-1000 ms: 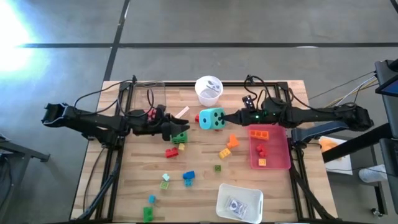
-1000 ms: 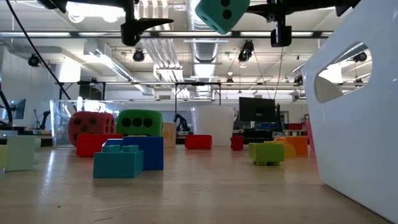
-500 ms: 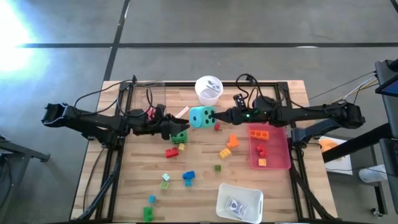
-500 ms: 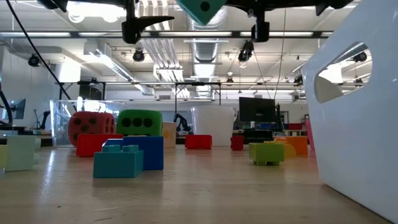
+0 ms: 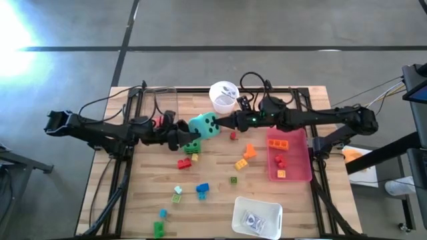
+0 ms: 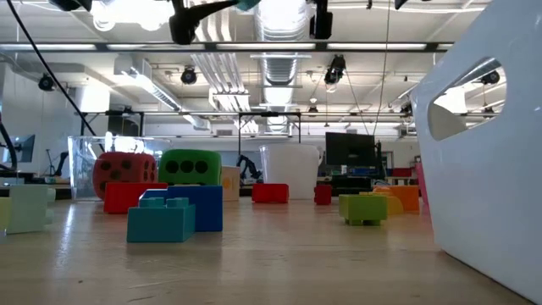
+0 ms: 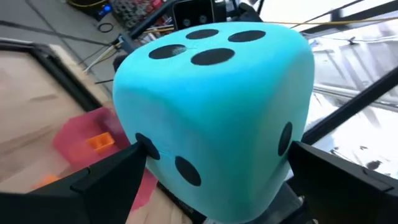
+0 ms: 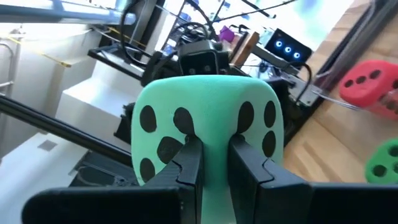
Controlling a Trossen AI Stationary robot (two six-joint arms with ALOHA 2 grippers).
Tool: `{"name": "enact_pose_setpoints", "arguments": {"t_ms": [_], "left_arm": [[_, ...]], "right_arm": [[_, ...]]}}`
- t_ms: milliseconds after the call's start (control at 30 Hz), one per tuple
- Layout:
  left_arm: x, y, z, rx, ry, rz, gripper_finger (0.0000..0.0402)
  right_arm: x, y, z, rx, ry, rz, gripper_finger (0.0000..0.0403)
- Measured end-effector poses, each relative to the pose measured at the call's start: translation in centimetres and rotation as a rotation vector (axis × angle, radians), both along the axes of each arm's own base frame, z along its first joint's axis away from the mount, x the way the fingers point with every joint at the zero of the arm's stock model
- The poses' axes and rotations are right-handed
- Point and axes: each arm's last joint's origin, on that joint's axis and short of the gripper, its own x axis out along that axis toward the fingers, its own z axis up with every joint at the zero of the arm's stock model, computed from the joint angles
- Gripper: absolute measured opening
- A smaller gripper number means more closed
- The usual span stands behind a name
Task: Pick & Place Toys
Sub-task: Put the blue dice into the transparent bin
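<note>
The teal die hangs in mid-air between the two claws — if the right claw, pinching a fold of it, lets go before the left claw, spread wide around it, shuts, it could drop onto the surface. Both arms reach level toward the middle, tips nearly meeting.

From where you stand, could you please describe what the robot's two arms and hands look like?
Both arms are dark, slim and jointed, with loose black cables looping off them. The right arm shows a small green light near its wrist. The left hand has two flat, matte black fingers. The right hand has black, stepped, blocky fingers.
</note>
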Motion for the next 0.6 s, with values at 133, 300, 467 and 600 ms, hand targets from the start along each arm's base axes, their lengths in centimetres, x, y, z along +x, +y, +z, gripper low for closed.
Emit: {"name": "enact_pose_setpoints", "arguments": {"t_ms": [133,300,467,600], "left_arm": [[0.01,-0.15,0.03,0.001,-0.004,-0.009,0.0392],[0.05,-0.26,0.13,0.052,-0.002,-0.008,0.0392],[0.08,-0.21,0.29,0.050,-0.008,0.011,0.0379],[0.07,-0.18,0.31,0.032,-0.011,0.018,0.0317]], "right_arm": [[0.57,-0.03,-0.22,0.012,0.009,0.006,0.0035],[0.98,-0.05,-0.66,0.021,0.014,0.006,0.0033],[1.03,-0.05,-0.69,0.028,0.015,0.005,0.0030],[1.03,-0.06,-0.70,0.035,0.017,0.006,0.0030]]}}
